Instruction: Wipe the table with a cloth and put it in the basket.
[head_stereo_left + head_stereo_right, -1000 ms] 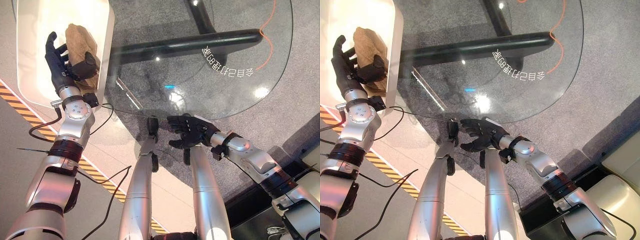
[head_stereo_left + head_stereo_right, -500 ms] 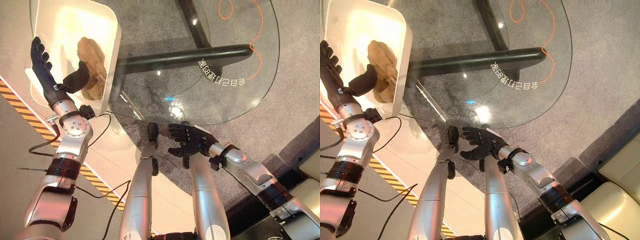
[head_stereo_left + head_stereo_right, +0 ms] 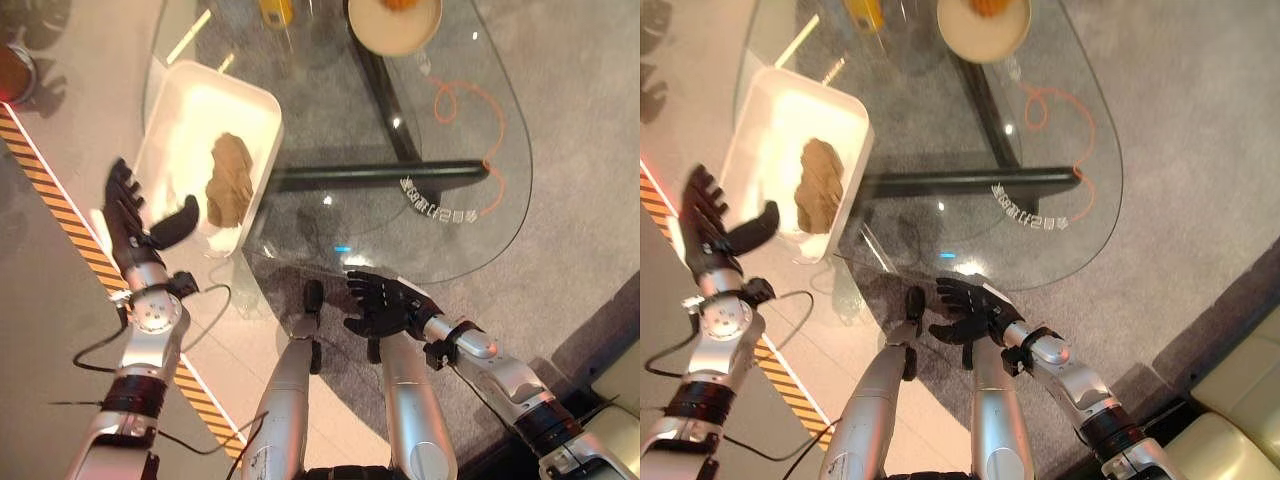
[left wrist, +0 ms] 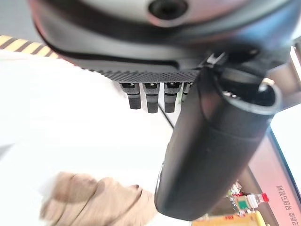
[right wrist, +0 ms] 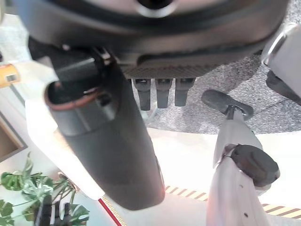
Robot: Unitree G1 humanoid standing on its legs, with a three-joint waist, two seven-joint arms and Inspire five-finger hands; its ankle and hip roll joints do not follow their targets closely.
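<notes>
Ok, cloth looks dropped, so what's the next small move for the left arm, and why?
Probably draw the left robot hand back from the basket to a rest pose. The cloth lies crumpled inside the white basket, and that hand is open and holds nothing, beside the basket's near end. The right robot hand is held open near the table edge, higher than the glass top.

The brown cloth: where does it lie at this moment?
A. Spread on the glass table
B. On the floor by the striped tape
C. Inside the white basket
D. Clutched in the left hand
C: the cloth lies crumpled inside the white basket, and the left hand beside it has straight fingers holding nothing.
</notes>
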